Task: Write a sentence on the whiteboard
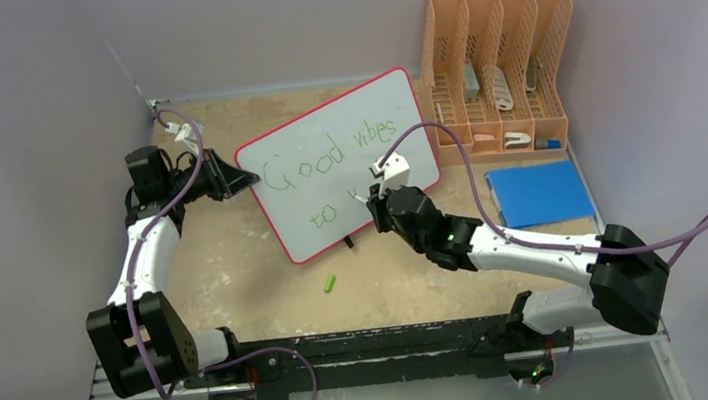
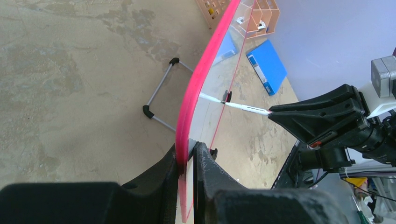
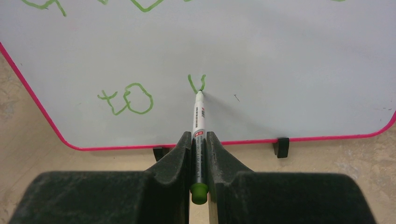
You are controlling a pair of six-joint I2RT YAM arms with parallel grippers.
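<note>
The right gripper [image 3: 199, 138] is closed tight on a green marker [image 3: 199, 114], its tip touching the whiteboard [image 3: 289, 60] straight ahead, on line 2 of the sentence [image 3: 127, 99]. The left gripper [image 2: 187, 151], nearly closed, pinches the board's red edge.

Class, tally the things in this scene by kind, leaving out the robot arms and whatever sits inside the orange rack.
whiteboard: 1
marker: 1
small green piece, probably the marker's cap: 1
blue folder: 1
orange rack: 1
Total: 5
</note>
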